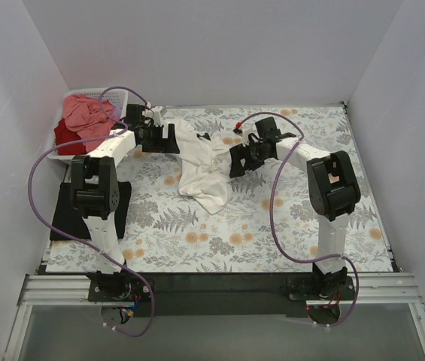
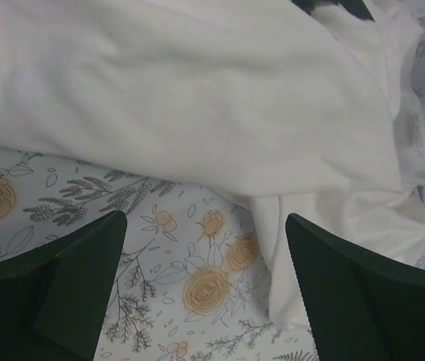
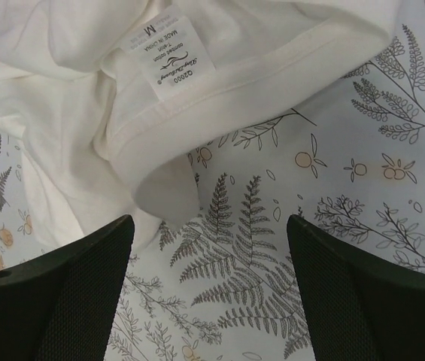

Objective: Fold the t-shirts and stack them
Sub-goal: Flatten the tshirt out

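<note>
cream-white t-shirt [image 3: 77,105] hem, right gripper [image 3: 208,229] agape beside

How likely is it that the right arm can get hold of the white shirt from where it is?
Probably yes. The right gripper hangs open just above the tablecloth, and the cream-white t-shirt has its labelled hem right ahead of the fingers, with nothing between.

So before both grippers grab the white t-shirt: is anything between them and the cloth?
Nothing visible. The left gripper and right gripper are both open over the floral tablecloth, with the cream-white t-shirt edge right at their fingers.
</note>
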